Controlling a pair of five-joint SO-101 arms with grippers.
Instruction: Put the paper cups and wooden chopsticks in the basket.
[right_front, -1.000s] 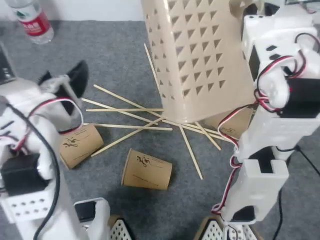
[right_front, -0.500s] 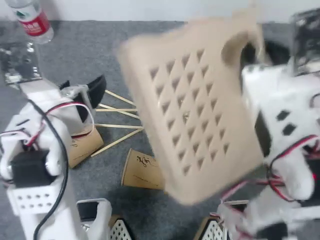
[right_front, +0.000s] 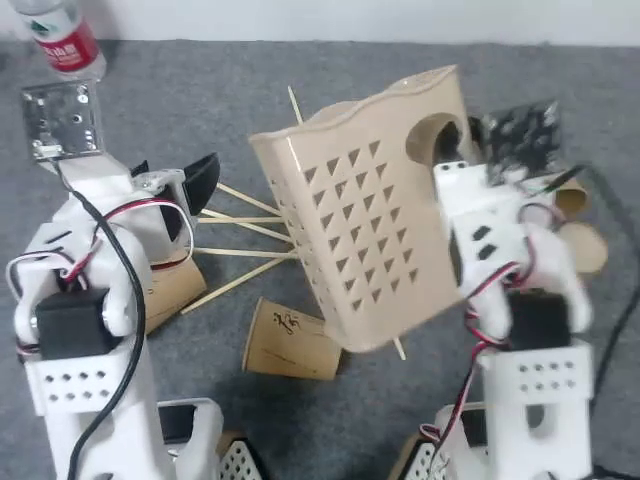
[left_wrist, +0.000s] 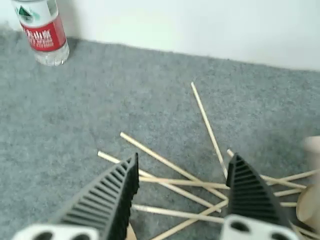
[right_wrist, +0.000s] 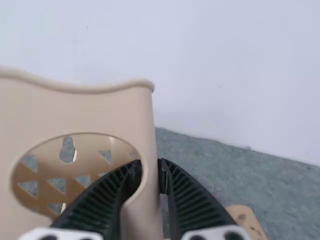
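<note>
Found basket tilted, its wall beside the handle hole pinched tight between the right jaws. Found left jaws spread wide and empty above scattered wooden chopsticks. Logged paper cup lying sideways on surface beside the basket.

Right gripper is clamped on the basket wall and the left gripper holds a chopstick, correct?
No. The left gripper is open and empty, with the chopsticks lying on the mat beyond it, per the left wrist view. The right gripper does clamp the basket wall.
</note>
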